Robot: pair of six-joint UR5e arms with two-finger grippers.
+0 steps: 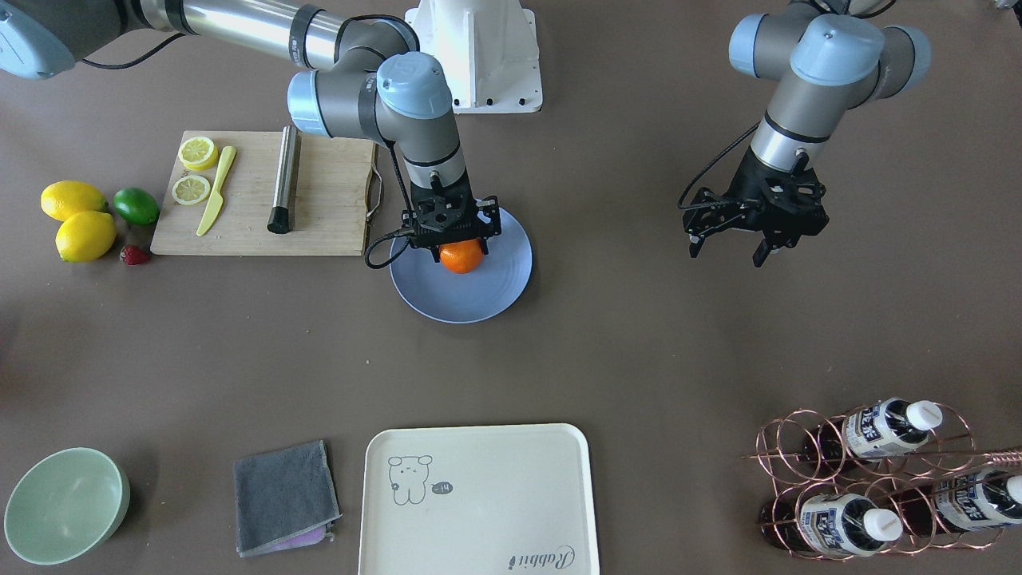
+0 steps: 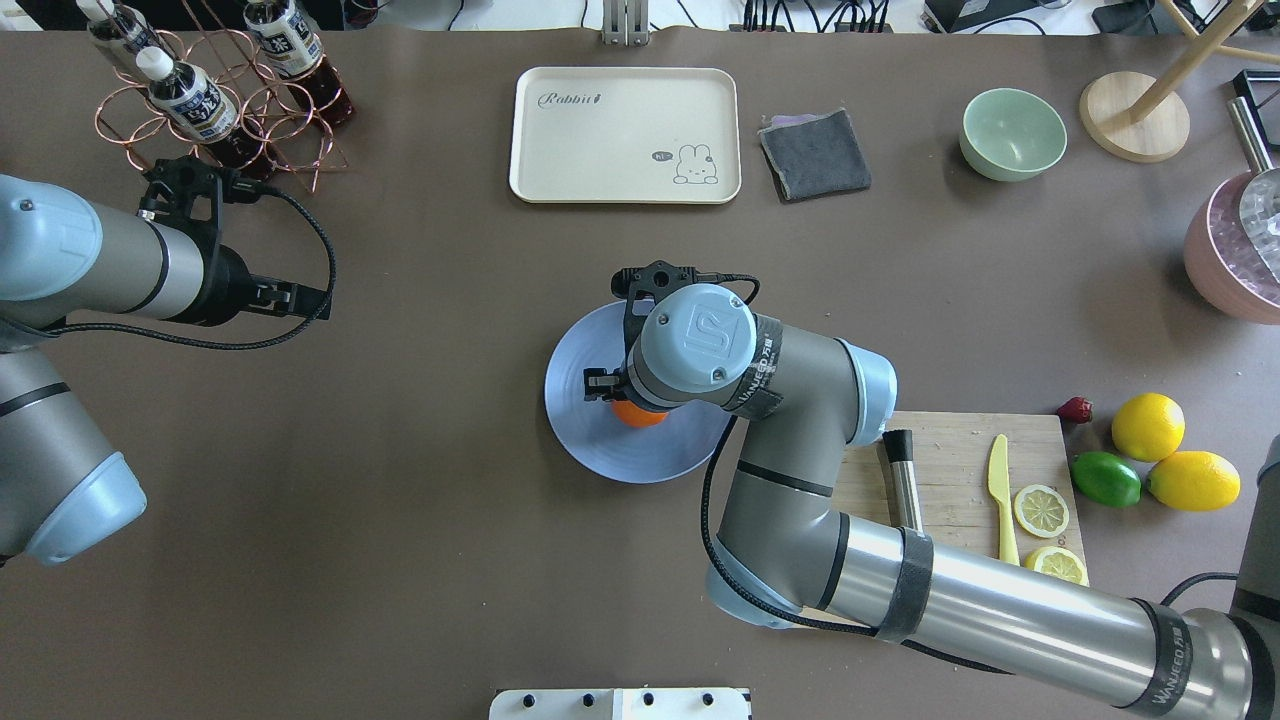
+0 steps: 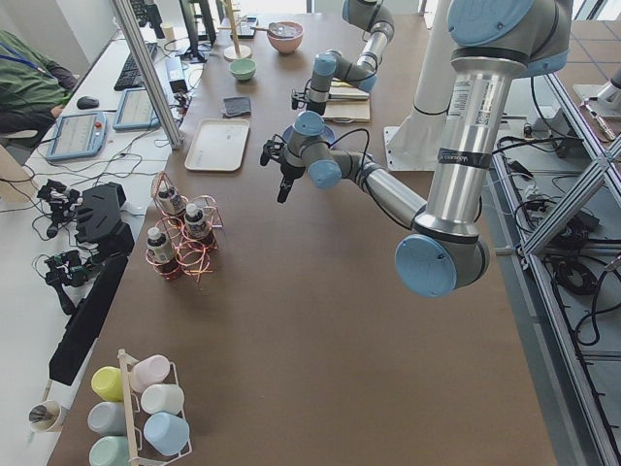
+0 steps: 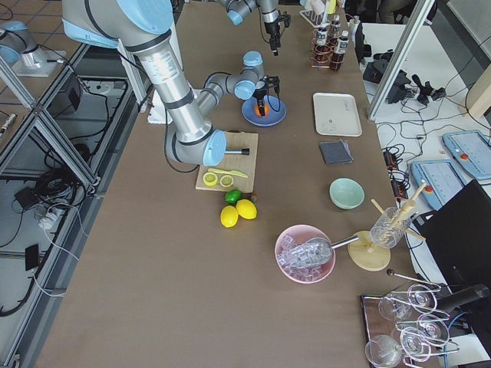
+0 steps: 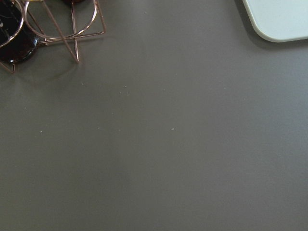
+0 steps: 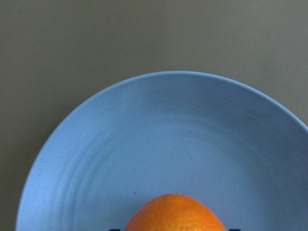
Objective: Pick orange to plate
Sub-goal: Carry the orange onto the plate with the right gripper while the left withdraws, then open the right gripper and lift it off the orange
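Orange [image 1: 461,255]: centre-left of the front-facing view, over the inner part of the plate [image 1: 479,297]; resting on it or hanging just above, cannot tell
Right gripper [image 1: 453,236]: pointing straight down over the fruit, fingers opening on both flanks, reads as letting go of it
Left gripper [image 1: 728,247]: right of frame, well apart from the plate, fingers spread, nothing between them
Handling: likely light, firm with some give; waxy rind may slip, round body will roll
Hold: across the widest girth, modest squeeze
Release: low, near plate centre, since the rim looks shallow
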